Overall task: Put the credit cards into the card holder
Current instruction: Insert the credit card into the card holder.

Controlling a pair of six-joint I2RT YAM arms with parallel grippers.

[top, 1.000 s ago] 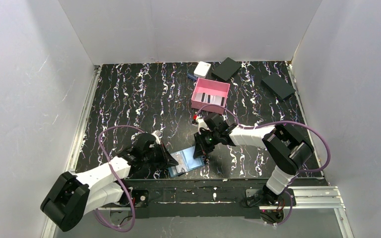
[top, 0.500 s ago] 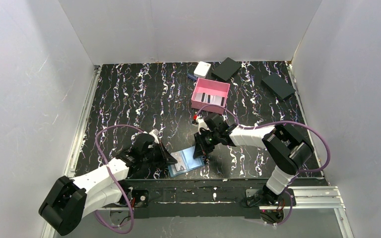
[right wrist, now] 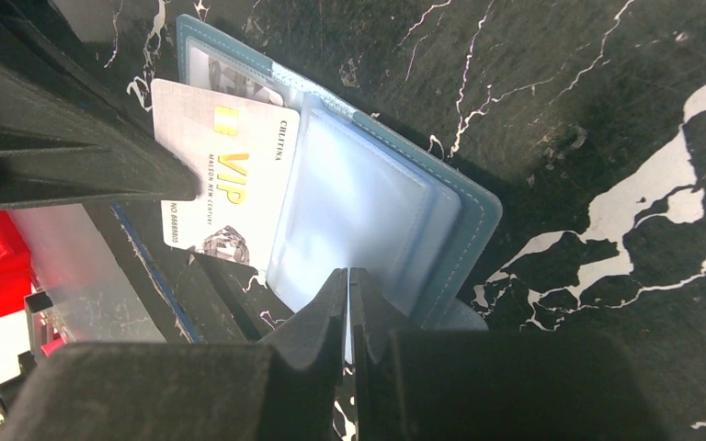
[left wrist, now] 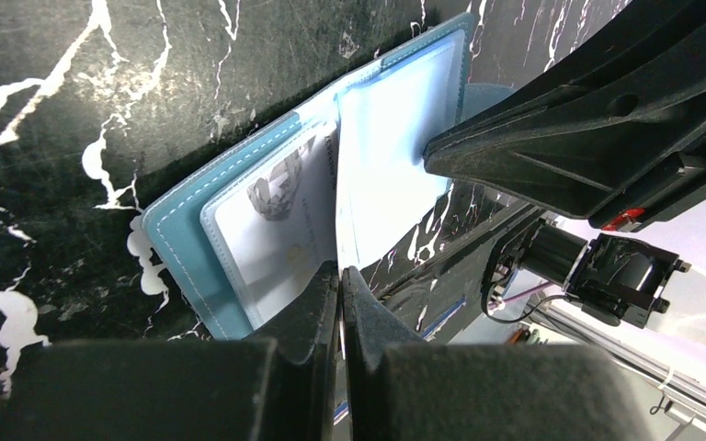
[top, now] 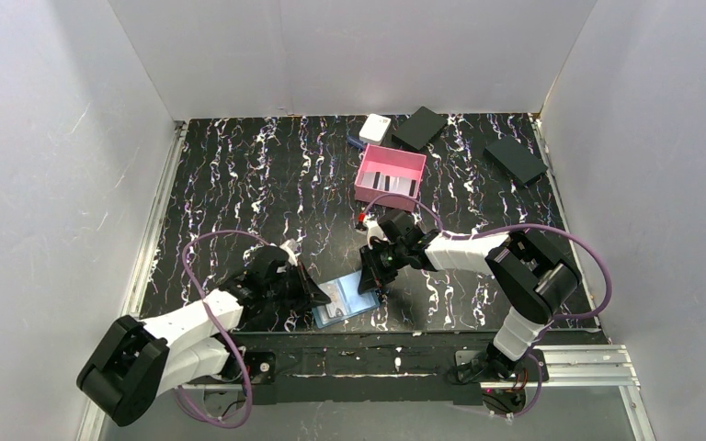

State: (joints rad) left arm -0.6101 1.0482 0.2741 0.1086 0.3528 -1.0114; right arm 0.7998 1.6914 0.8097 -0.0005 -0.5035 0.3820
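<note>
Partway: left gripper (left wrist: 341,276) pinches pale VIP credit card (right wrist: 230,184) half-inside blue folding card holder (right wrist: 368,202), clamped by right gripper (right wrist: 347,280); striped cards (top: 384,180) beyond await.

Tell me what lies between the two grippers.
The open card holder, with a card whose edge is under its clear sleeve, lies between the left gripper and right gripper. The top and right wrist views show it.

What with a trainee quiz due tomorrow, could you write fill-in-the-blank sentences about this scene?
The blue folding wallet lies ___ on the black marbled table. The pale plastic card tucked partly into it is printed ___. The rectangular open tray farther back is coloured ___.
Missing: open; VIP; pink.
</note>
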